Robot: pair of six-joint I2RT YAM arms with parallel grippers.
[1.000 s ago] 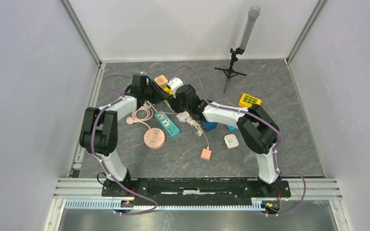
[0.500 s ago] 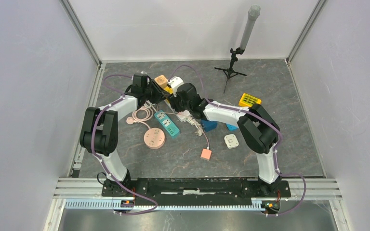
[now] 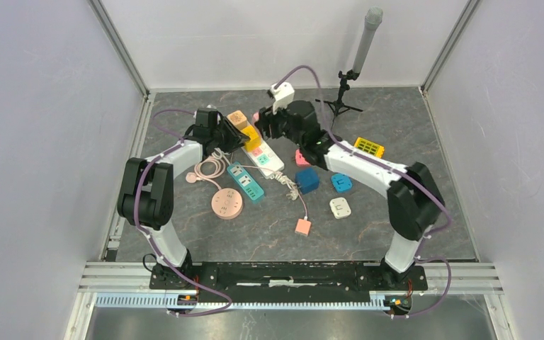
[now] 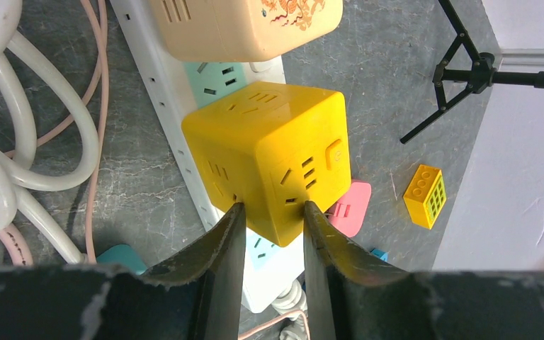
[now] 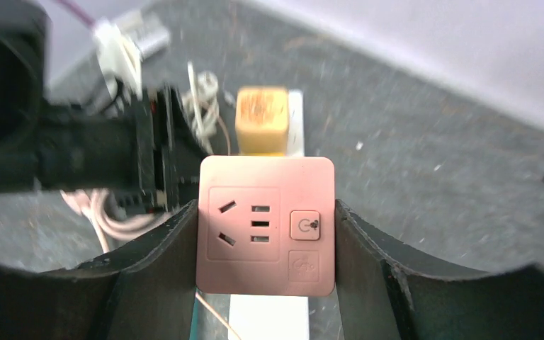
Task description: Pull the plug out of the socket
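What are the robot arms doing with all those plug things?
They are pulling a plug out of a socket. The right gripper holds a pink cube plug up in the air, clear of the white power strip below it. The left gripper is clamped on a yellow cube that sits plugged into that strip, next to a beige cube. So the pink one is out, and the yellow and beige ones are in place.

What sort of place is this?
Likely a robotics lab test cell: white panel walls box in a grey tabletop, two arms are bolted to a base rail, and power strips and socket cubes lie scattered.
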